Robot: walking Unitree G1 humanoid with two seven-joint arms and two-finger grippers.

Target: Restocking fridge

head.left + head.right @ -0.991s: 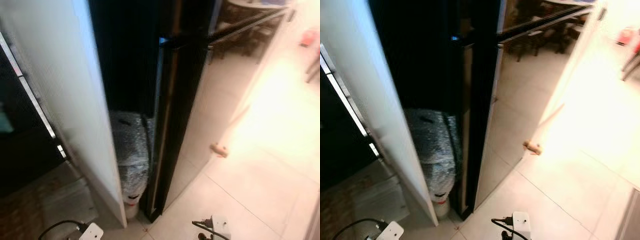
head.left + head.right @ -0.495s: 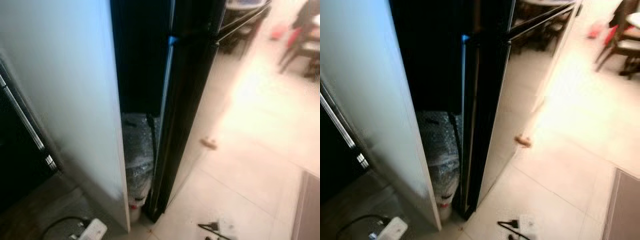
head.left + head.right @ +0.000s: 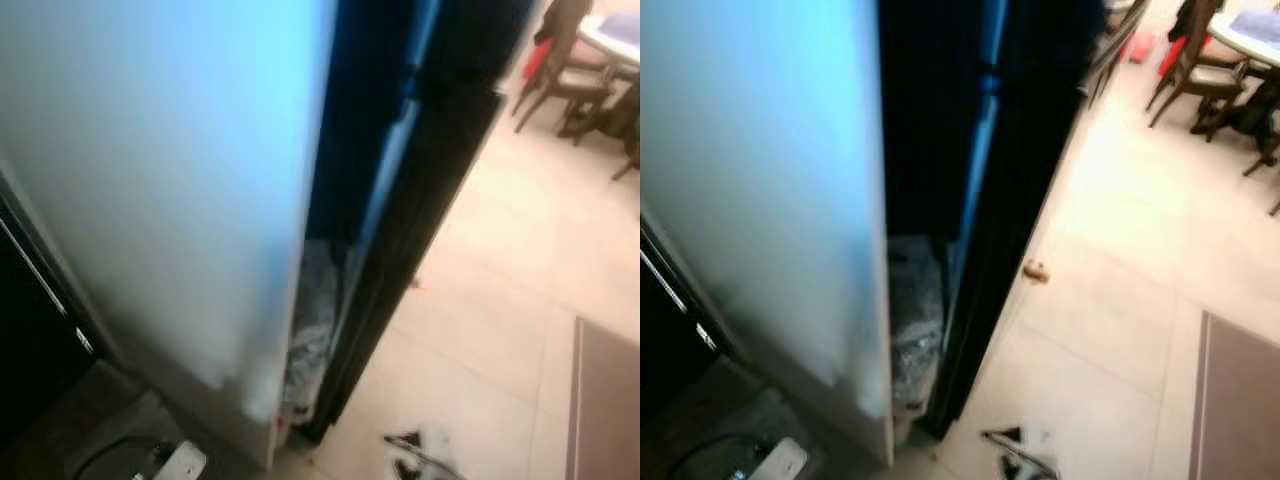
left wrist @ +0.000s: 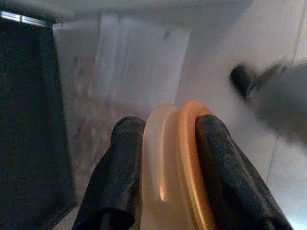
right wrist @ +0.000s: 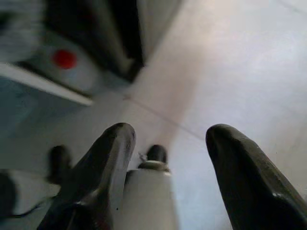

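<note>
Camera swings right since a moment ago, the white panel [image 3: 770, 200] now looming beside the dark fridge [image 3: 1025, 150]; approach continues. Left gripper [image 4: 163, 143] clenches an orange-rimmed container [image 4: 175, 163]; right gripper [image 5: 168, 143] hangs spread, empty.

Home kitchen: fridge [image 3: 1030, 160], tile floor [image 3: 1120, 260], dining chairs [image 3: 1195, 60].

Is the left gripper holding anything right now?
Yes. In the left wrist view the left gripper is shut on a pale item with an orange rim, its fingers pressed to both sides. What the item is, I cannot tell.
</note>
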